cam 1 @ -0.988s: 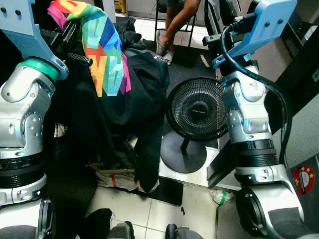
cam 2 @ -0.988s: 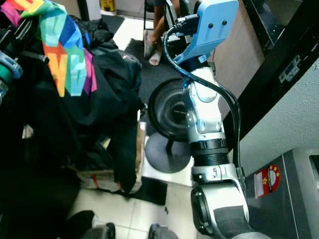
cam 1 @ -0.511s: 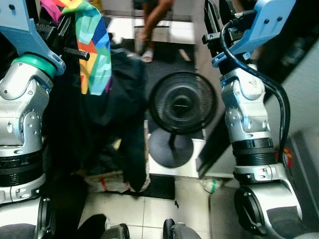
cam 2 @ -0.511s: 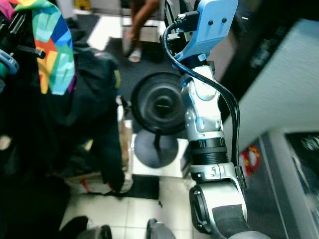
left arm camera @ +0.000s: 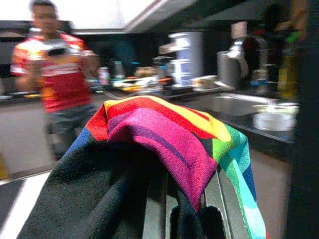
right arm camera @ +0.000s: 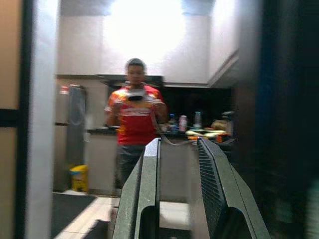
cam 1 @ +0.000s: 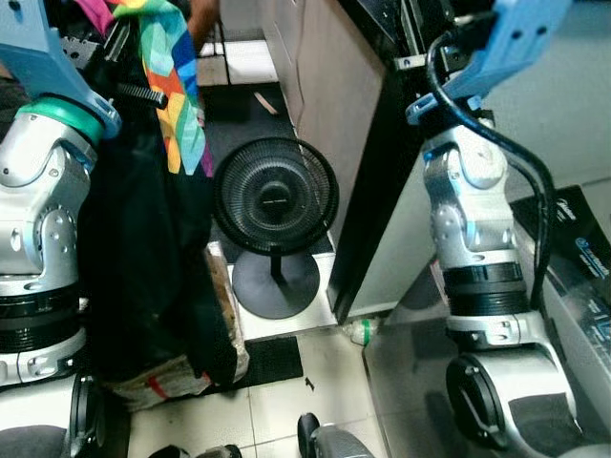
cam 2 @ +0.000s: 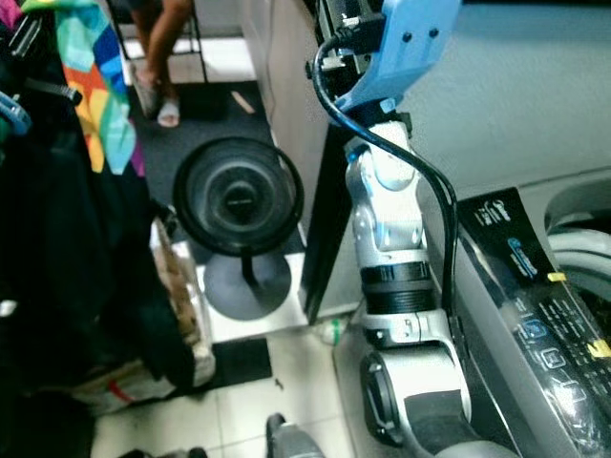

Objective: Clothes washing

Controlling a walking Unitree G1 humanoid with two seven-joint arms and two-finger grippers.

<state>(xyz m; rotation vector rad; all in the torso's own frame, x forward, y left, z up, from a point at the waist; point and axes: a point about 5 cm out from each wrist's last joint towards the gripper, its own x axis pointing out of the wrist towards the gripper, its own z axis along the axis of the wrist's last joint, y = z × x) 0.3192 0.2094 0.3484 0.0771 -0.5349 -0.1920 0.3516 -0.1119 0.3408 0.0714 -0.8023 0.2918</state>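
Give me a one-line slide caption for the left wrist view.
Left gripper carrying a rainbow-coloured cloth and dark clothes draped over its fingers.

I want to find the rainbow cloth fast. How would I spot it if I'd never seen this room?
Start at the round black fan standing on the floor. Go to the robot's left, where dark clothes hang in a bundle from the left gripper. The rainbow cloth drapes over the top; it alone has bright patches of many colours.
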